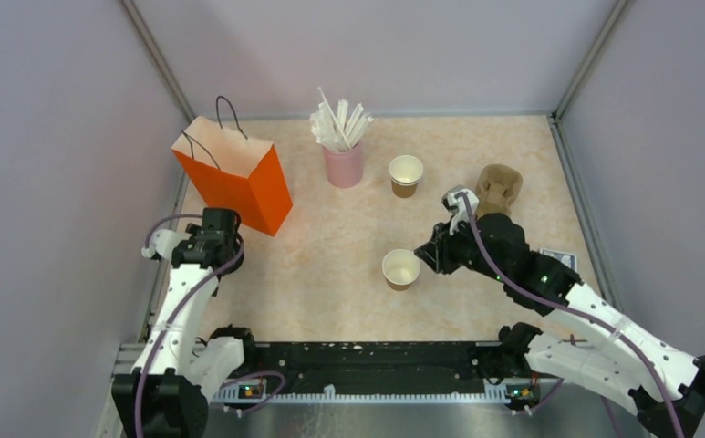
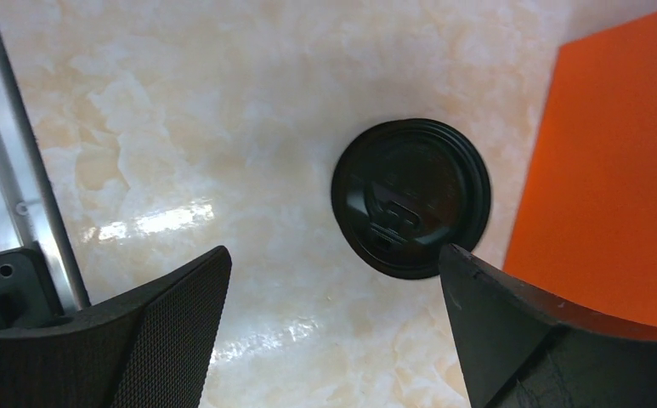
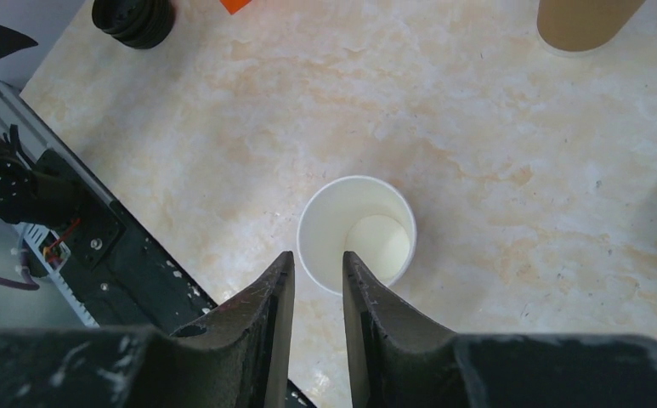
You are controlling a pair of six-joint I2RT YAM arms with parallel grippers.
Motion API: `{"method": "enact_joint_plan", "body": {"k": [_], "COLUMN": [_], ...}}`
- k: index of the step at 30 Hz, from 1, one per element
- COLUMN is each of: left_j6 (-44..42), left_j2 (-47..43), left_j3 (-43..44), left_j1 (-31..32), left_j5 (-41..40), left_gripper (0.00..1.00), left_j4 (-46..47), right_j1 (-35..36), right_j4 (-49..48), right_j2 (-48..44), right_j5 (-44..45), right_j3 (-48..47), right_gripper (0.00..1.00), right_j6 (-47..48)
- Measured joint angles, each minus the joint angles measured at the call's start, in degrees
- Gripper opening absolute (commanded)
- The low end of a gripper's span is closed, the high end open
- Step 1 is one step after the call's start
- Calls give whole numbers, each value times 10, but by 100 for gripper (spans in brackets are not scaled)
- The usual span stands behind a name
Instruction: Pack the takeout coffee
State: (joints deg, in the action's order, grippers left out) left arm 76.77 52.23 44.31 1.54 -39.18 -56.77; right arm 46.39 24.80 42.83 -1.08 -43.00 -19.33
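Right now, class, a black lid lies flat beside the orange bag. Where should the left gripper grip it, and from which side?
Probably across the rim of the black lid, pinching opposite edges, straight down from above: it lies flat on top of a stack of lids, so only the rim offers purchase, and the orange bag close beside it crowds a sideways approach.

An orange bag, black lids, white-lined brown cup, pink cup, marbled beige table.

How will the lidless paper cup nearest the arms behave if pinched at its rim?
The paper cup looks empty, its white bottom showing, so it is probably very light and easily tipped. Its thin, lidless rim would likely dent under a firm pinch.
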Motion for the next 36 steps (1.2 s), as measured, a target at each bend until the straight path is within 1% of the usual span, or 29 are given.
{"method": "enact_joint_plan", "body": {"k": [4, 6, 8, 10, 12, 14, 17, 21, 23, 24, 26, 28, 31, 36], "left_j6": [0, -2, -1, 0, -5, -18, -35, -47, -54, -58, -66, -76, -88, -101], "left_j2": [39, 67, 93, 106, 108, 106, 107, 118, 126, 130, 134, 134, 134, 133], "left_j3": [-15, -18, -18, -18, -19, -21, -23, -23, -26, -28, -36, -45, -60, -75], "left_j1": [-32, -48, -58, -62, -63, -64, -69, -75, -83, -88, -98, -104, -107, -109], "left_j5": [2, 4, 7, 8, 8, 10, 18, 23, 28, 35, 44, 52, 58, 73], "left_gripper": [96, 94, 88, 79, 70, 66, 54, 56, 44, 41, 41, 46, 44, 43], "left_j4": [13, 20, 22, 23, 30, 49, 79, 105, 119, 129, 146, 160, 183, 208], "right_j1": [0, 0, 0, 0, 0, 0, 0, 0, 0, 0, 0, 0, 0, 0], "right_j4": [31, 44, 55, 63, 66, 68, 72, 83, 88, 91, 94, 97, 98, 99], "right_j2": [12, 17, 19, 19, 19, 19, 20, 32, 39, 42, 49, 56, 64, 66], "right_j5": [-1, 1, 7, 12, 17, 21, 29, 41, 46, 47, 51, 51, 51, 49], "right_j3": [-38, -54, -69, -82, -94, -102, -111, -122, -129, -132, -137, -141, -143, -143], "right_gripper": [26, 26, 26, 26, 26, 25, 25, 25, 25, 25, 25, 25, 25, 25], "right_j6": [15, 19, 22, 22, 22, 18, 12, 8, 7, 7, 7, 7, 6, 0]}}
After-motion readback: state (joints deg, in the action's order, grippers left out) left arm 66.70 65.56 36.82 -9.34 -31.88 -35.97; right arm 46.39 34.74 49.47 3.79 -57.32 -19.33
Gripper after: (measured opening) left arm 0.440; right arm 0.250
